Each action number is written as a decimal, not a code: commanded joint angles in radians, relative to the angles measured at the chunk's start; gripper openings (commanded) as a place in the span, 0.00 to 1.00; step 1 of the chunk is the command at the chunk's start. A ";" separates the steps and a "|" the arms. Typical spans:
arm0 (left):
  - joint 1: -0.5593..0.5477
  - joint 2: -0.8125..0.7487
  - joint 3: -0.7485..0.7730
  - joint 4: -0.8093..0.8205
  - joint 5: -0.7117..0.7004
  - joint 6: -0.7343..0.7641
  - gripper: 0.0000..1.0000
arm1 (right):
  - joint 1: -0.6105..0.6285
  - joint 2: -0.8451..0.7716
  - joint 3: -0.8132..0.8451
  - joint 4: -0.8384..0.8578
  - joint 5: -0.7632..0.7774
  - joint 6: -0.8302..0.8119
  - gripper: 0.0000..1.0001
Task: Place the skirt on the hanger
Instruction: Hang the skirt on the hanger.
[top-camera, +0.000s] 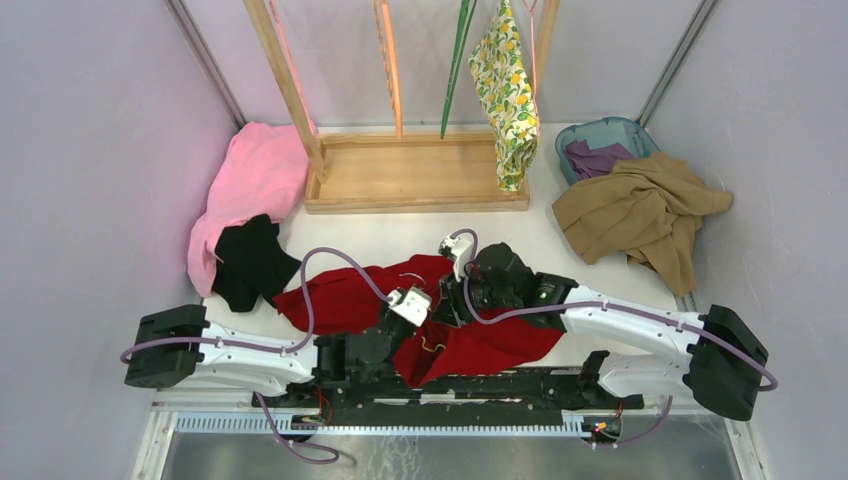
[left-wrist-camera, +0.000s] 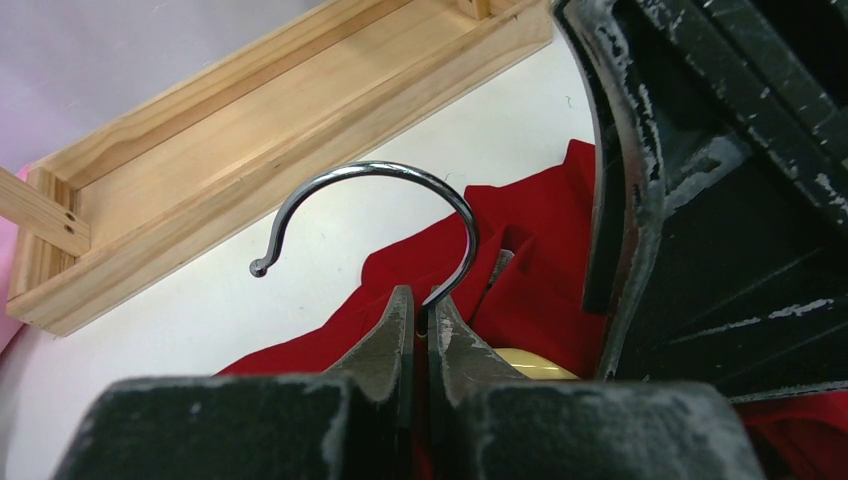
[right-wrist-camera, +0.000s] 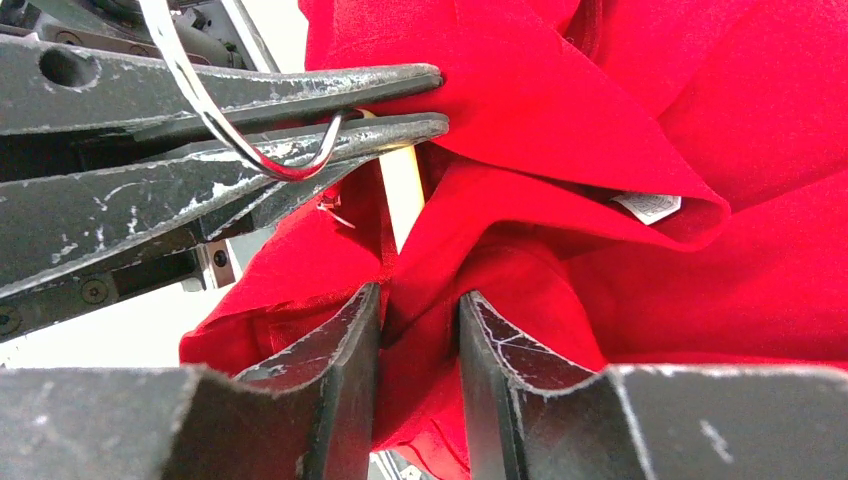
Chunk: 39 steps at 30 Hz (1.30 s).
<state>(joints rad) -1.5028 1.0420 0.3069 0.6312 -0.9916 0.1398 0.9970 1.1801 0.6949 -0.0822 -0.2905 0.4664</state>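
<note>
Distance is small for the coming move: the skirt (top-camera: 508, 95) is the red garment lying at the near middle of the desk (top-camera: 400, 235), under the grippers. The cream-bodied hanger with the metal hook is the one for it, though the red cloth hides part of its body, so how the two are joined cannot be told.

Both arms work right at it, at the near middle of the desk over the red garment (top-camera: 480, 345). The left fingers (left-wrist-camera: 405, 320) are clamped tight on the stem of a metal hook (left-wrist-camera: 400, 170), which belongs to that cream-bodied hanger buried in the red cloth. The right fingers (right-wrist-camera: 368, 310) stand parted with a fold of that cloth lying in the gap, and it does not look pinched.

The skirt lies right at and beneath both pairs of fingers. The right fingers already have a fold of it between them and need only close; the left has its hook to let go first.
</note>
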 joint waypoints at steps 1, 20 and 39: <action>-0.034 -0.017 0.046 0.179 0.182 -0.077 0.03 | 0.039 0.025 0.050 0.222 -0.058 0.000 0.38; -0.032 -0.233 0.117 -0.154 0.139 -0.162 0.29 | 0.055 -0.125 0.039 0.022 -0.001 -0.047 0.01; -0.031 -0.387 0.159 -0.368 -0.119 -0.153 0.37 | 0.054 -0.347 0.024 -0.197 0.009 -0.053 0.01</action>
<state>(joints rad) -1.5524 0.6842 0.3988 0.2672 -0.8970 -0.0105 1.0420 0.8906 0.7006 -0.1982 -0.2413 0.4217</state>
